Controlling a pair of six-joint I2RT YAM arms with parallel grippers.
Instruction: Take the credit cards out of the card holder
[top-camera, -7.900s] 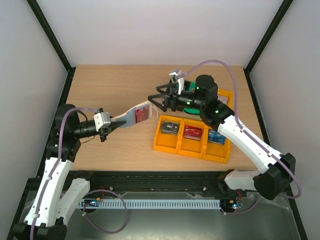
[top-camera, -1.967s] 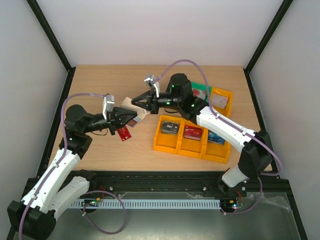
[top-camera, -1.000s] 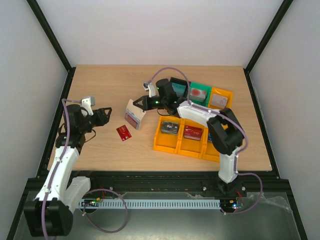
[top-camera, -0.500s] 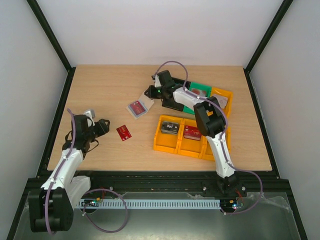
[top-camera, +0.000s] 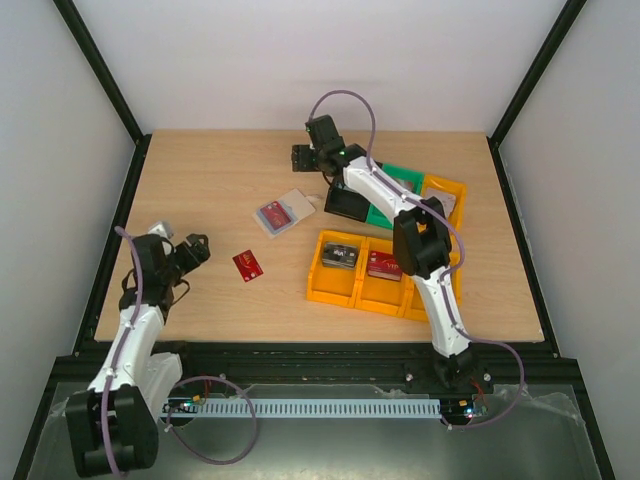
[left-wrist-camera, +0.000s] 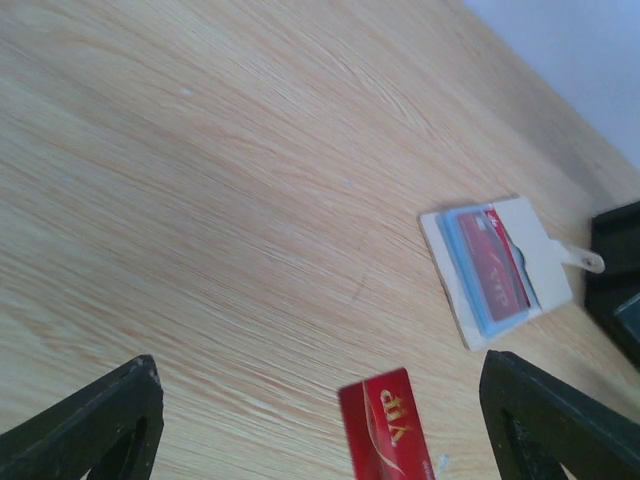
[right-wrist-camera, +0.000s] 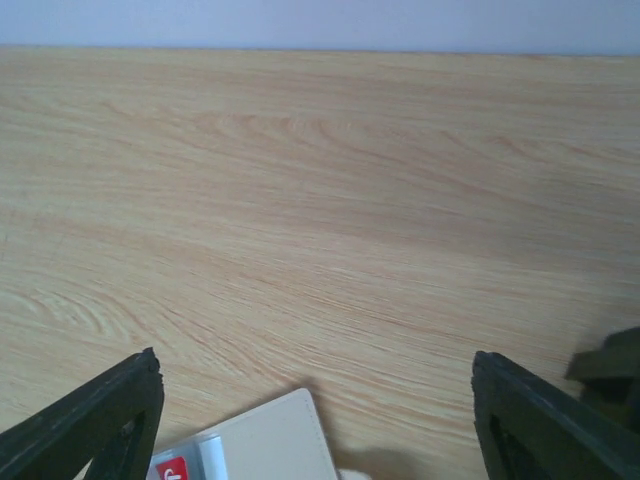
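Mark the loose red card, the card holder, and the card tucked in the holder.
loose red card (left-wrist-camera: 385, 428), left wrist view, centre of its face.
card holder (top-camera: 293, 203), top view, bare beige flap.
red card in the holder (left-wrist-camera: 497, 262), left wrist view, its exposed red face.

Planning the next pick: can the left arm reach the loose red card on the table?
Probably yes. The left gripper is open and empty, and the red card lies flat just ahead of it with nothing between them.
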